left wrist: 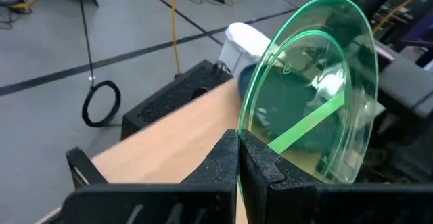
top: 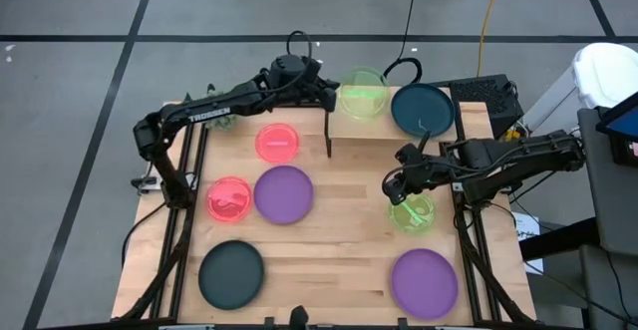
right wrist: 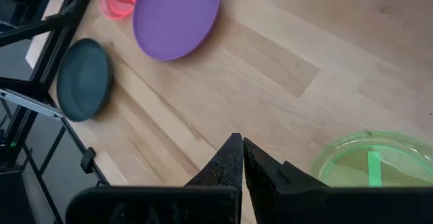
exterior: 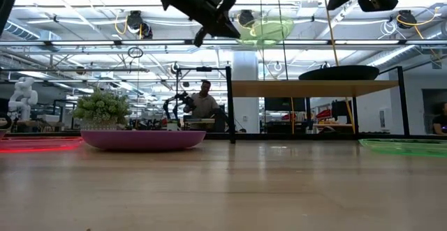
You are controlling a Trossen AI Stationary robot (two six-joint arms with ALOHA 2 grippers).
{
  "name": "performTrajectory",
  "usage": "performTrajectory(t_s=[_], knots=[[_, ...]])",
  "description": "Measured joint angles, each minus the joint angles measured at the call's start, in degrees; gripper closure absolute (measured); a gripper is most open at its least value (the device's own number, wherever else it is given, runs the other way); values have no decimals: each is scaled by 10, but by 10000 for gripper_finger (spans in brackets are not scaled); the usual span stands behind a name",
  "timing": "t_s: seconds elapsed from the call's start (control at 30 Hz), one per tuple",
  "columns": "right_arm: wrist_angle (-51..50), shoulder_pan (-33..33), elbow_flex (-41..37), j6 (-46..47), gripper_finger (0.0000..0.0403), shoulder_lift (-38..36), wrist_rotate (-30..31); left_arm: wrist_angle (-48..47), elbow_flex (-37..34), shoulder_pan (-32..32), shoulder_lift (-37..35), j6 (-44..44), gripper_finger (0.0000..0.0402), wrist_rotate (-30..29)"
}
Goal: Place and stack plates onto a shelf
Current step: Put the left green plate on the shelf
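A green plate (left wrist: 314,82) is clamped by its rim in the left gripper (left wrist: 238,158), held in the air above the left end of the shelf (top: 374,127), with a teal plate (top: 422,109) lying on the shelf's right end beyond it. The right gripper (right wrist: 237,158) hangs with its fingers pressed together and holding nothing, well above the table (top: 339,240). A second green plate (right wrist: 372,160) lies below it, and a purple plate (right wrist: 176,15) lies well off.
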Motion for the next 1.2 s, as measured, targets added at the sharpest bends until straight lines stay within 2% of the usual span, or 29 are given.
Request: performTrajectory(t_s=[0.13,0.43,1.0,1.2], knots=[[0,0,-2,-1,403,0,0,-4,1,1,17,2,399,-31],[0,0,-2,-7,403,0,0,-37,1,7,57,-27,399,-36],[9,0,-2,9,403,0,1,-30,1,9,62,-24,399,-72],[9,0,-2,8,403,0,1,-20,1,12,80,-76,399,-50]])
